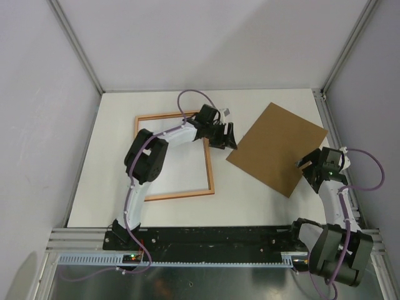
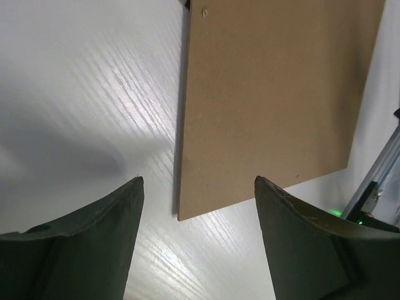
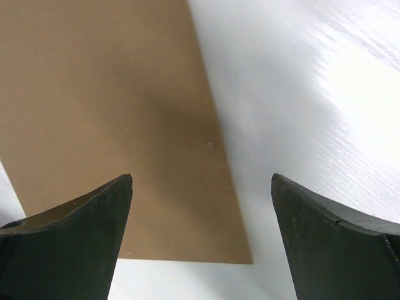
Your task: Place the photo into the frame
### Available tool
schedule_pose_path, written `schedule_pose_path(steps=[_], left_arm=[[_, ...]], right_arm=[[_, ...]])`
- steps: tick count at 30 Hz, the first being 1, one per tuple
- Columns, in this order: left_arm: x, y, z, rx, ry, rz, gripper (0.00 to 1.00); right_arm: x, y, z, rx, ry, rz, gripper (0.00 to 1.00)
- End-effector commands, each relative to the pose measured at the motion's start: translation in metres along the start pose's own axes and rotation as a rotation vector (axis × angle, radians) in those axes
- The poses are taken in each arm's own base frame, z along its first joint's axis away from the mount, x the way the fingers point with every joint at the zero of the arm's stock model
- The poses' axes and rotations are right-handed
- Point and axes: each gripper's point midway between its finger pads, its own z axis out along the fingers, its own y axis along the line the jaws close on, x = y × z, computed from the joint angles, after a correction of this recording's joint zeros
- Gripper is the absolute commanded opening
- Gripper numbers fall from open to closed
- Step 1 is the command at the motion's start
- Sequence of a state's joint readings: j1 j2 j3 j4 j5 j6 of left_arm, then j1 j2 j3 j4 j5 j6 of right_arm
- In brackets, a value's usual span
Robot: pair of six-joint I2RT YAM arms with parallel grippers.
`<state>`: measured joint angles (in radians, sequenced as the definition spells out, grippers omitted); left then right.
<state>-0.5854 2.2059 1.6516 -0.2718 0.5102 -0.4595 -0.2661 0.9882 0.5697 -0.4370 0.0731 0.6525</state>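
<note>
My left pincer (image 2: 199, 180) and right pincer (image 3: 201, 177) both gape wide, holding nothing, at opposite sides of the backing board (image 1: 278, 149) near the table's (image 1: 262, 209) right edge. The frame (image 1: 181, 195) lies flat left of centre; the photo I cannot see. I should rise straight up, not nudging the board.

The frame (image 1: 184, 195) is found lying flat on the table (image 1: 256, 203), left of centre and turned slightly off square. A thin rectangular rim of orange-brown wood is seen. Its upper right corner is covered from view. The inside reads plain white; whether the photo lies there cannot be told.
</note>
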Motion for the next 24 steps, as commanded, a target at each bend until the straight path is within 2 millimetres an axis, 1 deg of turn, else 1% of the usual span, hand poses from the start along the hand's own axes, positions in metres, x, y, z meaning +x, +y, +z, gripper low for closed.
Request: schedule_pose_path(steps=[1, 3, 5, 9, 13, 17, 24], left_arm=[[-0.004, -0.017, 0.01, 0.043, 0.003, 0.077, 0.76], [0.001, -0.012, 0.016, 0.02, 0.015, 0.07, 0.77], [0.004, -0.005, 0.02, -0.011, 0.02, 0.06, 0.76], [0.008, 0.009, 0.026, -0.084, 0.022, 0.042, 0.76], [0.018, 0.013, 0.036, -0.103, 0.053, 0.043, 0.76], [0.028, 0.011, 0.047, -0.106, 0.094, 0.055, 0.76], [0.047, 0.012, 0.061, -0.117, 0.16, 0.056, 0.76]], right_arm=[[-0.011, 0.0, 0.01, -0.055, -0.012, 0.024, 0.97], [-0.011, -0.006, 0.016, -0.046, -0.007, 0.042, 0.97], [-0.008, -0.007, 0.022, -0.052, 0.003, 0.053, 0.98], [0.004, -0.005, 0.031, -0.083, 0.047, 0.07, 0.98], [0.016, -0.002, 0.038, -0.117, 0.093, 0.067, 0.98], [0.027, 0.007, 0.044, -0.152, 0.139, 0.053, 0.98], [0.041, 0.031, 0.055, -0.22, 0.184, 0.022, 0.98]])
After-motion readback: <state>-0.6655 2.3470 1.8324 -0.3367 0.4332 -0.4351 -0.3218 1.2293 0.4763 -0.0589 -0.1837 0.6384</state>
